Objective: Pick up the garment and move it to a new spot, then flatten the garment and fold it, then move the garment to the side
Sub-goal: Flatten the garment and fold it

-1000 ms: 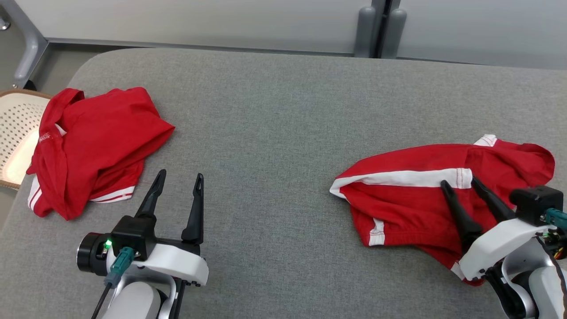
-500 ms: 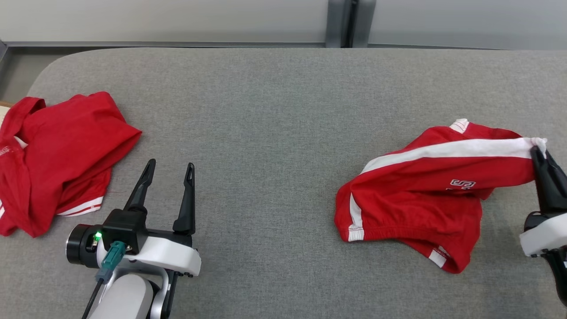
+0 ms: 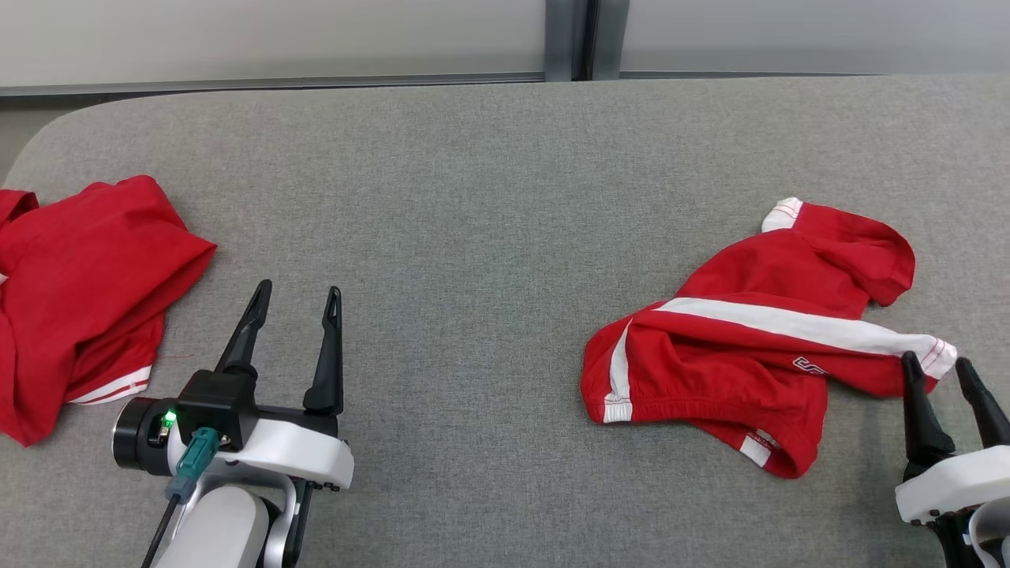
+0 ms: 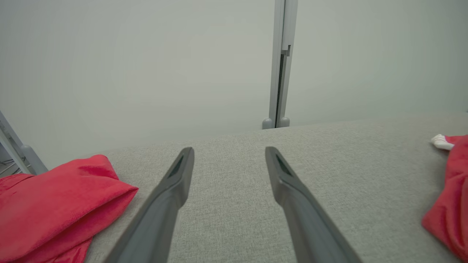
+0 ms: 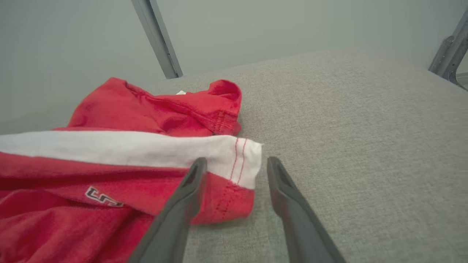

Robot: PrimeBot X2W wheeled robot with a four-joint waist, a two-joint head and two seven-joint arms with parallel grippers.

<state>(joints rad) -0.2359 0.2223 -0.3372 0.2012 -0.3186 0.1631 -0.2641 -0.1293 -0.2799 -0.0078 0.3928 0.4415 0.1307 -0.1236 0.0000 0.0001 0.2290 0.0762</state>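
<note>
Jaws of the right gripper [image 3: 937,360] stood spread, having just released the white cuff [image 5: 241,160] pinched a moment earlier. The crumpled red, white-striped cloth garment [image 3: 734,371] lay at four o'clock on the grey fabric tabletop [image 3: 473,197], seemingly set down for flattening. The left gripper [image 3: 300,288] stayed spread, empty.

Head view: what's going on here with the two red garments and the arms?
The right gripper sits open at the white-striped cuff of the crumpled red garment on the right side of the grey table; the cuff lies flat, not pinched. The left gripper hangs open over bare table, touching nothing. A second red garment lies bunched at far left. Nothing is flattened or folded yet.
</note>
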